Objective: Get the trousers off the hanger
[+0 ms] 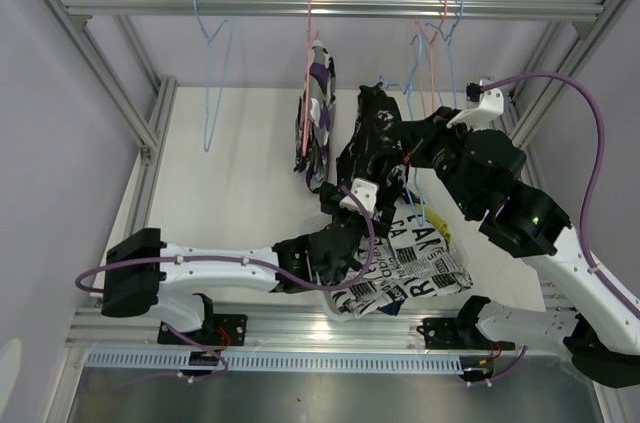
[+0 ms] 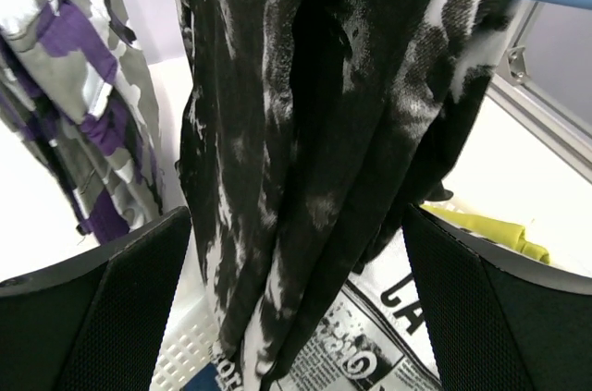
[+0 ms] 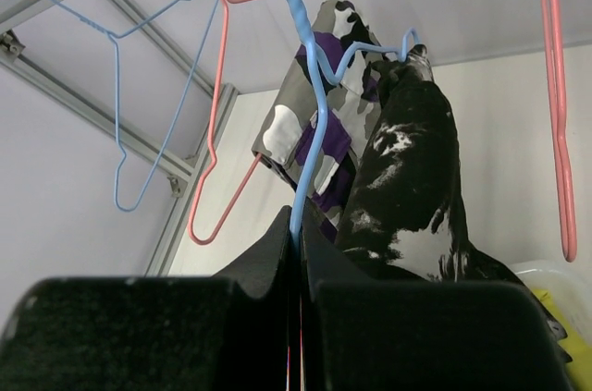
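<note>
The black-and-white splatter trousers [image 1: 372, 143] hang over a blue hanger [image 3: 305, 86]. My right gripper [image 3: 298, 229] is shut on that hanger's wire and holds it out from the rail [image 1: 330, 6]. In the left wrist view the splatter trousers [image 2: 314, 132] hang between my left gripper's [image 2: 296, 317] open fingers [image 2: 102, 317], which do not pinch them. The purple-white-black trousers [image 1: 318, 128] hang on a pink hanger [image 1: 308, 53] further left. The grey-white print trousers [image 1: 420, 258] and the yellow pair [image 2: 490, 229] lie in a white basket [image 2: 180, 354] below.
A bare light-blue hanger [image 1: 212, 73] hangs at the rail's left. Several pink and blue hangers [image 1: 440, 33] hang at the right. Aluminium frame posts [image 1: 150, 143] stand along both sides of the white table [image 1: 240, 173].
</note>
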